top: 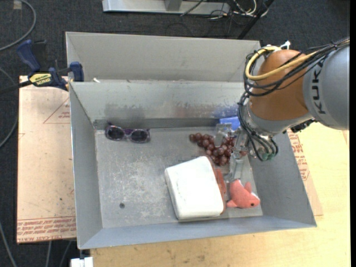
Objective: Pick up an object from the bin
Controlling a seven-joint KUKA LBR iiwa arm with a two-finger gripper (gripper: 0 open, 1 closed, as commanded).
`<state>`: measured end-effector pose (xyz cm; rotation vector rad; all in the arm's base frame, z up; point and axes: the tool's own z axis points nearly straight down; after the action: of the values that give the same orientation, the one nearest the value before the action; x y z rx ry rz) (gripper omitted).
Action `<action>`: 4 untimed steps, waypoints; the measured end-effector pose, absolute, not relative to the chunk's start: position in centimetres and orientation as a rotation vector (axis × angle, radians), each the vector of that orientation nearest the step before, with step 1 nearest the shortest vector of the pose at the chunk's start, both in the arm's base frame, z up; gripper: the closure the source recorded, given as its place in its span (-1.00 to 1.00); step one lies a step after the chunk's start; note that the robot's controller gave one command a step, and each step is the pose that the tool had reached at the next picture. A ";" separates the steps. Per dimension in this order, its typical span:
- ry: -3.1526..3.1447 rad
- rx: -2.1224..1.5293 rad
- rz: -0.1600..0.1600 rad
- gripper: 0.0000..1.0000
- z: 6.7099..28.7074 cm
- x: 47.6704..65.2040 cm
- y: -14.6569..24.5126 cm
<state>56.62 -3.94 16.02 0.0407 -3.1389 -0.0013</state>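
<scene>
A KUKA iiwa arm (334, 88) reaches from the right into a grey sheet-metal bin (167, 235) whose floor is scuffed and dull. Nearest the front wall lies a white rectangular box (193, 189), smooth and round-cornered, set at a slight angle. A thin orange-red strip (219, 183) lies along its right side. Just right of that, in the front right part of the bin, rests a salmon-pink soft-looking toy (243, 196) with a lumpy, rounded body.

Behind the box and toy sits a bunch of dark red grapes (214, 144), glossy round beads trailing from left to right. The gripper (238, 160) hangs low at the right end of that bunch, just behind the pink toy. These two are the things nearest to it. Whether it is spread or closed cannot be told from this angle. Above it bulges the wrist's smooth orange cover (278, 88), looped with yellow and black cables.

Farther back, against the rear wall at left, lie dark-lensed sunglasses (128, 133), well apart from the rest. A small blue object (228, 122) shows at the rear wall beside the wrist.
</scene>
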 end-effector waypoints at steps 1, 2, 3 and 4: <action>-3.137 0.257 -0.001 -1.00 16.5 56.9 -7.0; -3.077 0.637 0.005 -1.00 18.4 55.6 -8.4; -3.082 0.659 0.000 -1.00 16.9 58.0 -6.7; -3.136 0.261 -0.003 -1.00 16.4 59.6 -8.0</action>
<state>59.60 -7.97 16.43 0.2605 -3.1357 -0.0029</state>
